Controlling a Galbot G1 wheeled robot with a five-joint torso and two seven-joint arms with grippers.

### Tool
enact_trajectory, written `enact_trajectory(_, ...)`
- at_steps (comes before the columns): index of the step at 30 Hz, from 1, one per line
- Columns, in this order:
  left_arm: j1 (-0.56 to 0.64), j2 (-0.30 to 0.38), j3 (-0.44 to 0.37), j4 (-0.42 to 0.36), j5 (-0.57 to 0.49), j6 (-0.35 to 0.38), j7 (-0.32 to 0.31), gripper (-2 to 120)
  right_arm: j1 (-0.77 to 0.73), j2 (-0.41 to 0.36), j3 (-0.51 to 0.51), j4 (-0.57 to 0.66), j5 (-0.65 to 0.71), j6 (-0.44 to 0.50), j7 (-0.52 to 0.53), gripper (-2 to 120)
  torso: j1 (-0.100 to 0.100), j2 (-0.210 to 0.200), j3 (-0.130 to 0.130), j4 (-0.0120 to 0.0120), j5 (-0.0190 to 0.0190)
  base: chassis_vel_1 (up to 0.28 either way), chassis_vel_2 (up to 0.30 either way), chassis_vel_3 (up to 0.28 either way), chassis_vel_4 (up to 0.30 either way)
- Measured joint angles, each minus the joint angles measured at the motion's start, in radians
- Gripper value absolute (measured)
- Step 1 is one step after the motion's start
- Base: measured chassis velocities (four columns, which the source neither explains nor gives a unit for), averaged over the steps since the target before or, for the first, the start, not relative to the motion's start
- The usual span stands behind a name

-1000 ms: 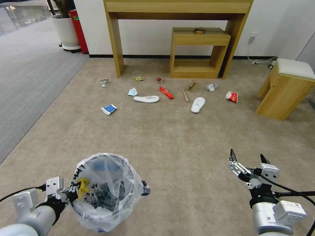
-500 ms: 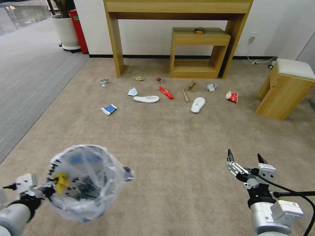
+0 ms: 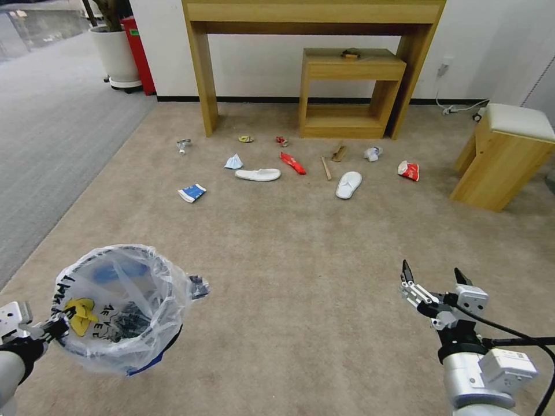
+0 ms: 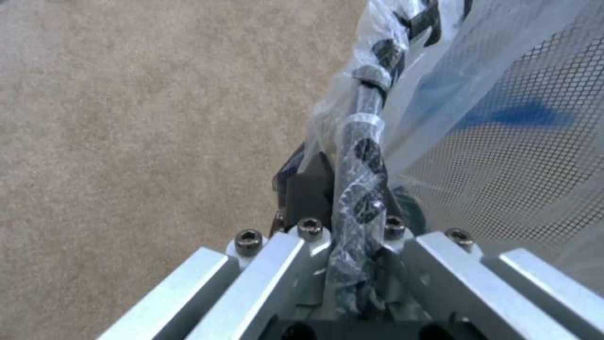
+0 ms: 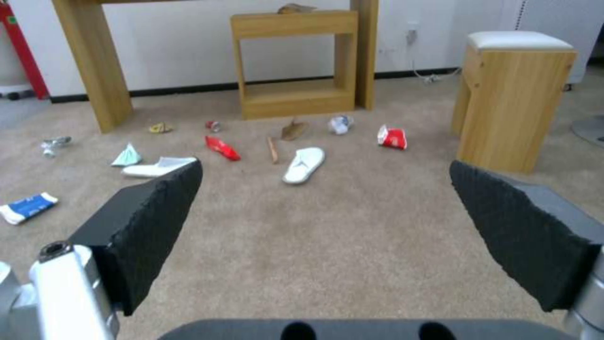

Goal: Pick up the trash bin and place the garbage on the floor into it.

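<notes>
The left gripper (image 3: 55,328) is clamped on the left rim of the trash bin (image 3: 118,306), holding it off the floor at the robot's left side. The right gripper (image 3: 433,280) hangs level with the bin, well apart to its right, its fingers (image 5: 151,226) spread wide.

It looks like a room in a home: soft beige carpet (image 3: 300,242), a tall wooden bench (image 3: 315,11), a padded stool (image 3: 503,153) and a potted plant (image 3: 115,55).
</notes>
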Motion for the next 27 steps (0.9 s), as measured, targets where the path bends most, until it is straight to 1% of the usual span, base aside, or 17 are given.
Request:
enact_trajectory(5, 0.003, -0.001, 0.002, 0.006, 0.002, 0.0, 0.004, 0, 0.001, 0.001, -0.001, -0.001, -0.001, -0.002, 0.0, 100, 0.0, 0.0, 0.0, 0.0, 0.0001, 0.0, 0.0, 0.0, 0.0)
enact_trajectory(9, 0.003, -0.001, 0.004, 0.009, 0.005, 0.0, 0.008, 0, 0.002, 0.001, -0.001, -0.001, -0.002, -0.004, 0.0, 100, 0.0, 0.0, 0.0, 0.0, 0.0, -0.028, 0.125, 0.031, -0.098)
enact_trajectory(11, 0.003, -0.001, 0.005, 0.009, 0.005, 0.0, 0.008, 0, 0.002, 0.002, -0.001, -0.001, -0.003, -0.004, -0.001, 100, 0.0, 0.0, 0.0, 0.0, 0.0001, -0.062, 0.275, 0.076, -0.207)
enact_trajectory(15, 0.002, -0.001, 0.009, 0.014, 0.008, 0.0, 0.011, 0, 0.002, 0.002, -0.001, -0.001, -0.007, -0.005, -0.003, 100, 0.0, 0.0, 0.0, 0.0, 0.0004, -0.077, 0.325, 0.077, -0.322)
enact_trajectory(23, -0.016, -0.003, 0.024, 0.045, 0.02, 0.0, 0.013, 0, 0.003, 0.001, -0.001, -0.005, -0.01, -0.004, -0.004, 100, 0.0, 0.0, 0.0, -0.0001, 0.0001, -0.063, 0.441, 0.067, -0.464)
enact_trajectory(27, -0.051, 0.0, 0.044, 0.068, 0.024, 0.0, -0.001, 0, 0.009, 0.0, -0.003, -0.016, -0.01, -0.003, -0.004, 100, 0.0, 0.0, 0.0, -0.0001, 0.0, -0.035, 0.474, 0.042, -0.475)
